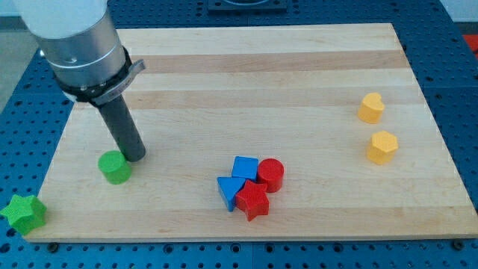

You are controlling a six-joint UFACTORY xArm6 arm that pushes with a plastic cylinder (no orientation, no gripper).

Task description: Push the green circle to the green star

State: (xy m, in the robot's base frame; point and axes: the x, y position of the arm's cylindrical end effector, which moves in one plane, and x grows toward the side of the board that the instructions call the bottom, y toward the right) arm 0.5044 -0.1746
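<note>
The green circle (114, 167) lies on the wooden board at the view's lower left. The green star (23, 214) sits at the board's bottom-left corner, partly over the edge, to the lower left of the circle. My tip (135, 155) is down on the board just to the upper right of the green circle, touching or nearly touching it. The dark rod rises to the arm's grey body at the view's top left.
A cluster sits at the bottom middle: a blue cube (244, 167), a blue triangle (228, 191), a red circle (270, 175) and a red star (254, 201). A yellow heart (370, 108) and a yellow hexagon (382, 147) lie at the right.
</note>
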